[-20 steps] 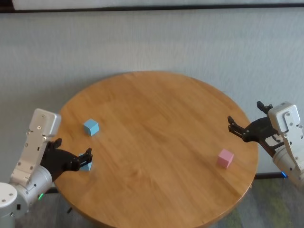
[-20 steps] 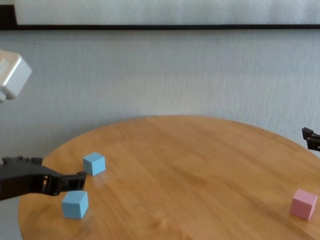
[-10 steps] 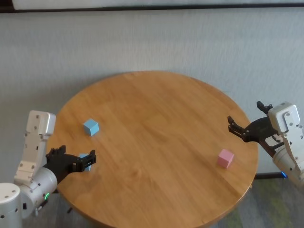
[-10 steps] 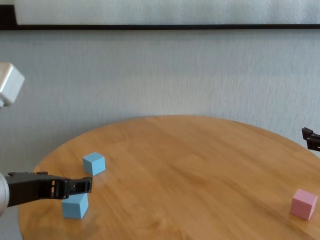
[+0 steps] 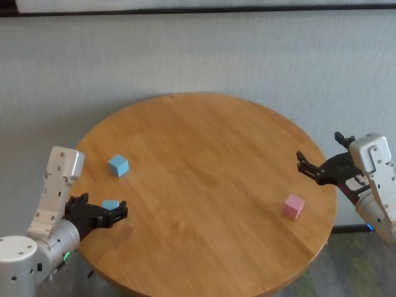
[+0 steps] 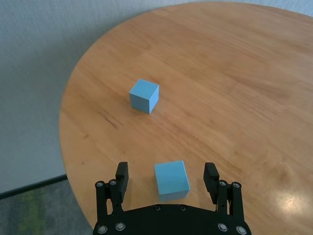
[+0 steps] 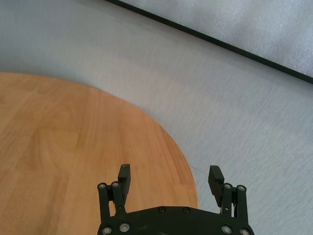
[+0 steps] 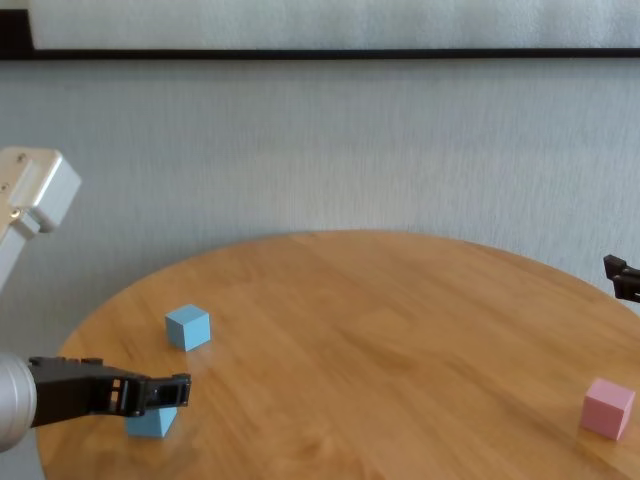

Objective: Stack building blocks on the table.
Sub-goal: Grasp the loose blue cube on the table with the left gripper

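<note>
On the round wooden table [image 5: 210, 173] lie three cubes. The near light blue cube [image 5: 111, 204] sits by the table's left front edge, between the open fingers of my left gripper [image 5: 109, 211]. In the left wrist view the cube [image 6: 171, 179] has a gap to each finger of the gripper [image 6: 167, 170]. The far light blue cube [image 5: 118, 165] lies a little behind it, free, and also shows in the left wrist view [image 6: 144, 96]. The pink cube [image 5: 294, 206] lies at the right front. My right gripper [image 5: 320, 151] hangs open and empty over the table's right edge, behind the pink cube.
A grey wall stands behind the table. The table's rim [image 6: 66, 147] runs just beside the near blue cube, with floor beyond it. In the right wrist view the gripper [image 7: 169, 170] hovers over the table's edge [image 7: 181, 156].
My left gripper has moved down around the near blue cube, which now sits between its fingers. The cubes and the right arm have not moved.
</note>
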Robot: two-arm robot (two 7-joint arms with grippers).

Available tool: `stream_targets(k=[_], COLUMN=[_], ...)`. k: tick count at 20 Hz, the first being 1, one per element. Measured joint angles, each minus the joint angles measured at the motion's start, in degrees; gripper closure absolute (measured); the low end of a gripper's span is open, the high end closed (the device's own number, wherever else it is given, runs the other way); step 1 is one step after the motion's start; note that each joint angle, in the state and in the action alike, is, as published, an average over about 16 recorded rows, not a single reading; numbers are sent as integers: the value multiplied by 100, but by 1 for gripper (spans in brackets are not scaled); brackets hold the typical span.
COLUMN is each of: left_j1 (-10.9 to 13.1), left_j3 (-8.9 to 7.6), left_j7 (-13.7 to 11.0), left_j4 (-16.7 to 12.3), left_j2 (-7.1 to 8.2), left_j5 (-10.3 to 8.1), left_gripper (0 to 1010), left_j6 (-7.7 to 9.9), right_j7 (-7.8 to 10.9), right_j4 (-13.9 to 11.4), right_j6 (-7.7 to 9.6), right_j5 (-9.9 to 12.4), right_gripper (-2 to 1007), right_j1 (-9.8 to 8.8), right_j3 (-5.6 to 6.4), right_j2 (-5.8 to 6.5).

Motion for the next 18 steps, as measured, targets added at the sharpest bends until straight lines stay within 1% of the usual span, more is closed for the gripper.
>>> stream_targets(k=[7,18], left_j1=[-73,-178], left_j3=[44,12], left_j7=[-104,-251], left_j4=[188,509], left_j2=[-35,-146], left_j5=[164,312], left_gripper=[10,10], left_j6=[-36,-174], right_j7=[0,0], right_j4=[0,0], right_j6=[0,0], right_j5=[0,0], right_gripper=[0,0], right_j1=[0,0], right_j3=[0,0], right_j2=[0,0])
